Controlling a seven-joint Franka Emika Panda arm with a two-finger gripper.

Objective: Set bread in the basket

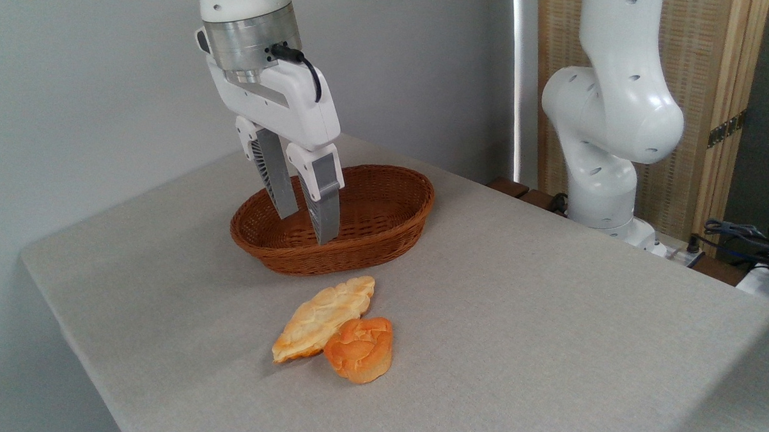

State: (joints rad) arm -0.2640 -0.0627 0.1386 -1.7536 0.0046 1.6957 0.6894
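Observation:
The bread (360, 349), a chunky orange-brown bun with a folded top, lies on the grey table near the front, touching a pale-yellow leaf-shaped pastry (324, 317) on its left. Behind them stands the oval reddish-brown wicker basket (394, 231), which holds nothing that I can see. My gripper (308, 228) hangs over the basket's left half, fingers pointing down, fully open with nothing between them. It is well above and behind the bun.
The arm's white base (603, 163) stands off the table's right back edge, with cables (743, 235) beside it. The table's left edge (68, 329) drops off close by. A wooden screen stands behind the base.

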